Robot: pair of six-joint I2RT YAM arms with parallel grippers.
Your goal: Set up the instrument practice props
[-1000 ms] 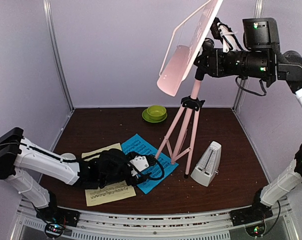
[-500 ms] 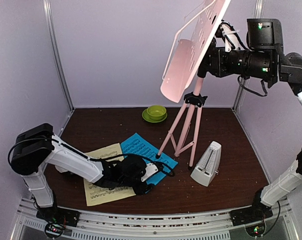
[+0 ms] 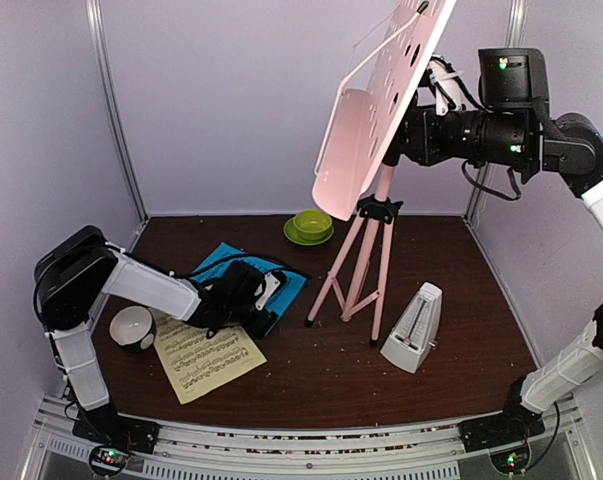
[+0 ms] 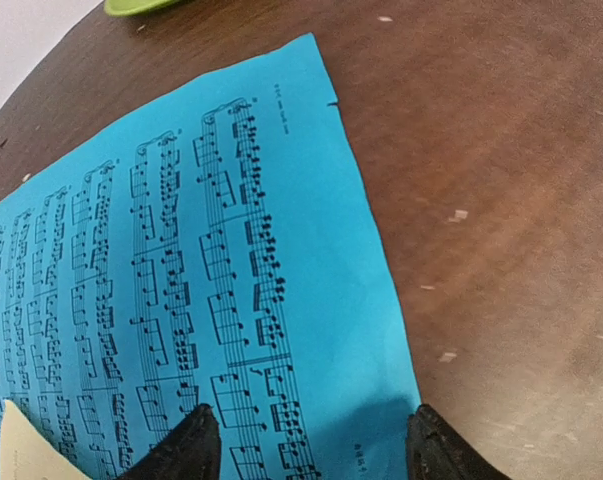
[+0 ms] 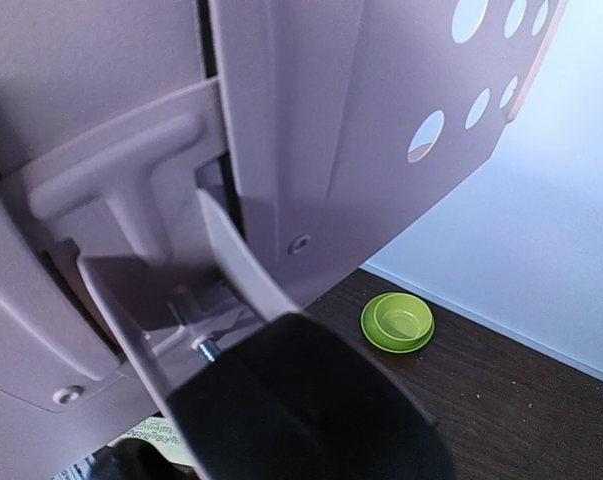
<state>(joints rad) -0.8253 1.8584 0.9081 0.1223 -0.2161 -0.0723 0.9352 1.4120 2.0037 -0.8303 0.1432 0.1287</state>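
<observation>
Two risks: right end effector (image 3: 396, 140) clenched on music stand (image 3: 366, 130), may tip it onto metronome (image 3: 413, 328) below; left end effector (image 4: 311, 450) released, may crumple blue page (image 4: 181, 250) underneath.

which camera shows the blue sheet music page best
The left wrist view: the blue paper sheet-music page fills most of the frame, printed notes sharp. The top external view shows it small, partly covered by the left arm. The right wrist view shows none of it.
</observation>
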